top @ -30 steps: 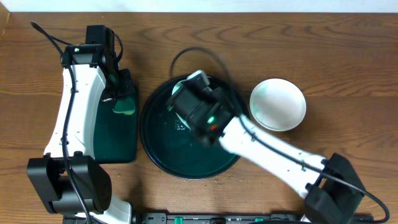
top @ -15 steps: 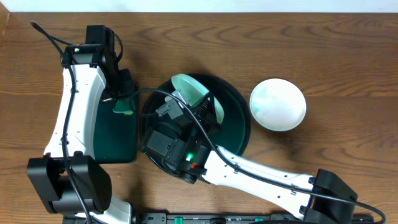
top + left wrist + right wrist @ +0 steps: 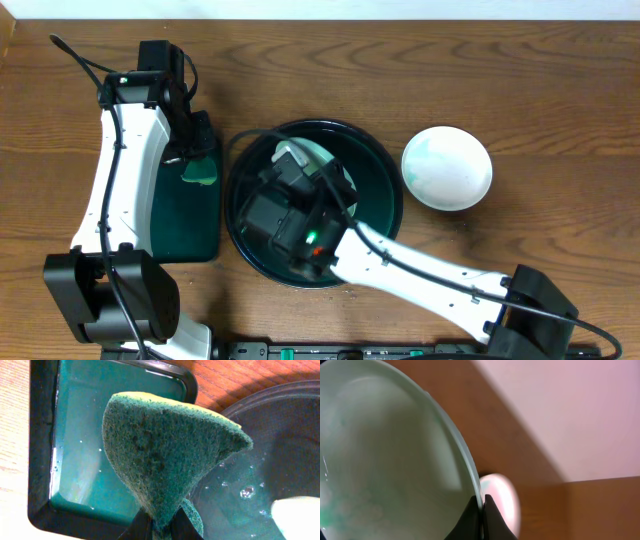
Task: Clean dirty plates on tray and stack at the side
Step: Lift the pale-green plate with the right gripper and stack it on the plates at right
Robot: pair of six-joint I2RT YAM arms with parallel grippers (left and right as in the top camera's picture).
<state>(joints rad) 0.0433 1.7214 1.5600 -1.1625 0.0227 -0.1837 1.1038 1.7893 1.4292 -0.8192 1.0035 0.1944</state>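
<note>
My right gripper (image 3: 481, 512) is shut on the rim of a pale mint-green plate (image 3: 390, 460) and holds it tilted on edge. In the overhead view this plate (image 3: 335, 172) and my right gripper (image 3: 308, 172) are over the middle of the large round black-green tray (image 3: 378, 195). A white plate (image 3: 447, 167) with faint green streaks lies on the table right of the tray; it also shows in the right wrist view (image 3: 504, 494). My left gripper (image 3: 160, 527) is shut on a green scouring sponge (image 3: 165, 445), over the right edge of the rectangular tray (image 3: 185, 215). A third plate is not in view.
The rectangular dark green tray (image 3: 75, 455) holds shallow water with droplets. The round tray's rim (image 3: 270, 397) lies close beside it on the right. A black cable (image 3: 290, 90) loops from my right arm over the round tray.
My right arm has swung over the round tray with the mint plate, which was already over the tray half a second ago. The left arm has not moved.
</note>
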